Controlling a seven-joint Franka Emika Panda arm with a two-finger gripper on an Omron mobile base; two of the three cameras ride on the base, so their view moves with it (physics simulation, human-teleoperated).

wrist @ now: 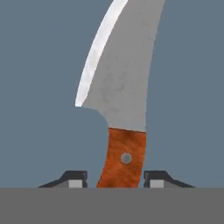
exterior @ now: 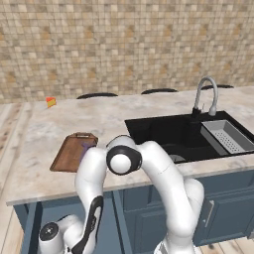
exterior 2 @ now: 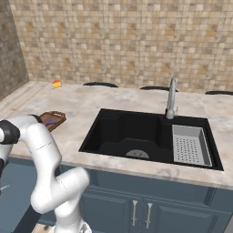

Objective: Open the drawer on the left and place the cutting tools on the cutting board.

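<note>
Currently, the hand view shows the knife (wrist: 118, 96) lying on a flat blue-grey surface, its curved silver blade running up and away and its red-brown handle pointing down between the fingertips (wrist: 75, 179). The jaws stand on either side of the handle with a small gap on each side; whether they grip it cannot be told. In the base views, the arm bends down below the front edge of the tabletop (exterior: 44, 134), ahead of the blue cabinets (exterior 2: 136, 205). The cutting board (exterior: 72, 151) lies on the tabletop left of the sink (exterior: 163, 131), with a small purple tool (exterior: 88, 146) on it. A small orange-yellow wedge (exterior: 50, 102) rests near the wall.
</note>
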